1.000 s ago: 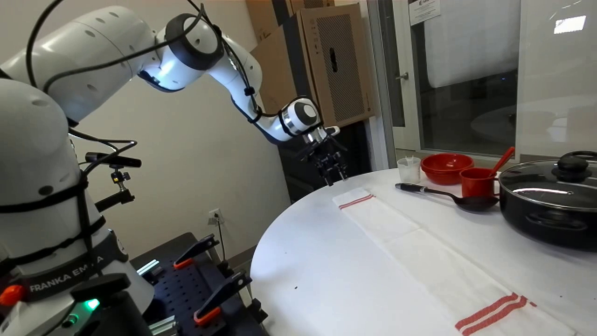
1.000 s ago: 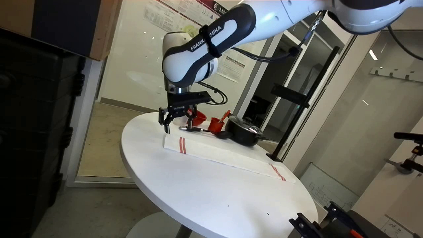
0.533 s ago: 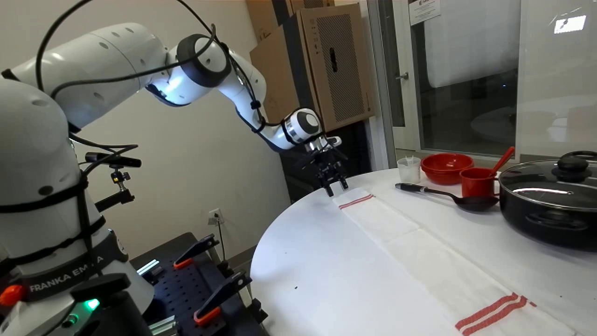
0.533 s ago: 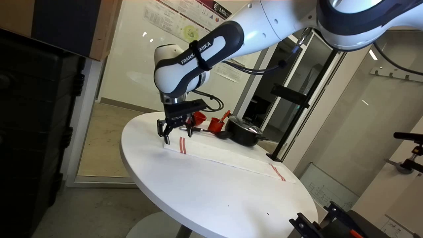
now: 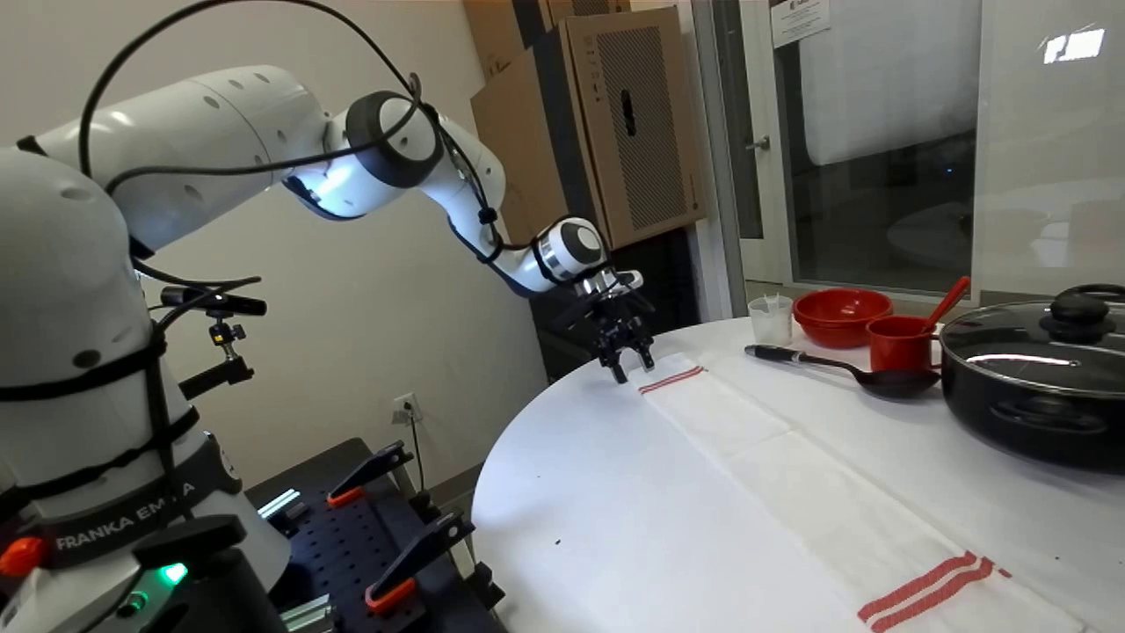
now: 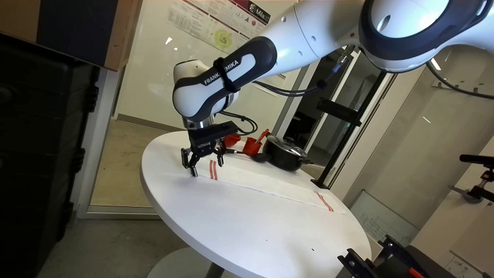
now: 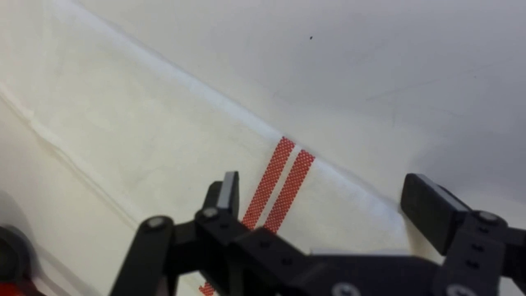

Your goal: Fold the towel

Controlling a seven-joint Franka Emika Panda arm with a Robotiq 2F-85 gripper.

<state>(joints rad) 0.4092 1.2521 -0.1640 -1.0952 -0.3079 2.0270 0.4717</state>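
Towel (image 5: 791, 475): lying long and flat on the tabletop (image 5: 615, 510).
Gripper (image 6: 207, 169): spread wide apart, at one striped end of the towel.
Spoon (image 5: 879, 381): lying near the towel.
Mug (image 5: 898, 343): red, a bit farther from the towel.
Pot (image 5: 1037, 413): black, near the towel.

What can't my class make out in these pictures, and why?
End effector: too small in both exterior views to tell whether it touches the towel.
Red mug: the bottom inside is hidden by its wall in both exterior views.
Dark shape: blurred and cut off by the left edge in the wrist view.
Poster: fine print too small in an exterior view.
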